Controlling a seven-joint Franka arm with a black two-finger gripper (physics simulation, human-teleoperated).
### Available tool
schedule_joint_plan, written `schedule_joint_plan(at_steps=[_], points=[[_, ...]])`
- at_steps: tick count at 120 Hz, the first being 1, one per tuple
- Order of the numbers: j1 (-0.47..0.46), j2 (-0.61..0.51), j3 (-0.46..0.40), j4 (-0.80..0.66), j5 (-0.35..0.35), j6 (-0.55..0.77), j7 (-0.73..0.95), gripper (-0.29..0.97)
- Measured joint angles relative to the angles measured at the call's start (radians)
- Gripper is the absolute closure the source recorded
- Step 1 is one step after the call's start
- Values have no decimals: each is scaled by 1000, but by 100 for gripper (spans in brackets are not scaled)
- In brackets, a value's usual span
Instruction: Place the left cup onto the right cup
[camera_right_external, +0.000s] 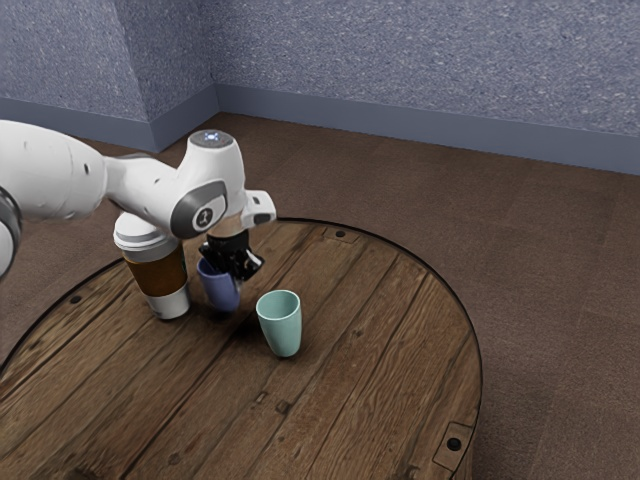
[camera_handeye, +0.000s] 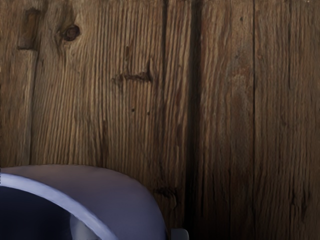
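1. Two cups matter here: the purple cup (camera_right_external: 217, 288), which is the one to move, and the teal cup (camera_right_external: 281, 322), which is to receive it. Both stand mouth up on the table (camera_right_external: 340, 400), near each other but apart, with the teal one toward the exterior view's right.
2. My pincer (camera_right_external: 234, 262) sits at the purple cup's rim, on the side facing the teal cup. I judge this to be a rim grasp. The lidded coffee cup (camera_right_external: 157, 272) stands just beside the purple cup on the far side and leaves little room there.
3. I cannot tell whether my pincer is clamped on the rim or merely apart around it, because my black hand hides the contact.
4. From my wrist, the purple cup (camera_handeye: 90, 195) lies right under my hand with its hollow showing, so I am low and close.
5. It looks to rest on the wood with its shadow beneath, so I judge the lift not yet made.
6. The table is round, made of dark, knotty planks with bolts at the edge. Around it lie a brown floor (camera_right_external: 500, 200) and speckled grey-blue walls (camera_right_external: 420, 55) with a blue skirting (camera_right_external: 420, 124).
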Motion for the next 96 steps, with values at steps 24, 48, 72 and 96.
schedule_joint_plan(at_steps=[24, 48, 72, 96], points=[[-1, -54, -41, 33, 17, -54, -16, 78], [-2, -171, -134, 73, 11, -176, -47, 78], [-1, -245, -238, 63, 14, -274, -112, 78], [-4, -279, -301, 35, 18, -337, -205, 78]])
